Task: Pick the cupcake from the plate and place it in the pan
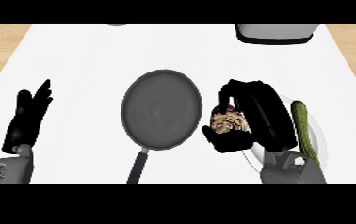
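A cupcake [227, 120] with a pale swirled top and dark base sits between the curled fingers and thumb of my right hand [259, 117], just left of the white plate [316, 136]. The hand covers part of the plate, but the cupcake is off it. The dark grey pan [161, 109] lies at the centre, empty, its handle [137, 166] pointing toward the lower edge. The cupcake is close to the pan's right rim. My left hand [26, 117] rests open at the far left, fingers up.
A green cucumber [303, 129] lies along the plate's right side. A grey appliance [277, 32] stands at the back right. A small grey object [117, 24] shows at the top edge. The white counter spreads between the pan and the left hand.
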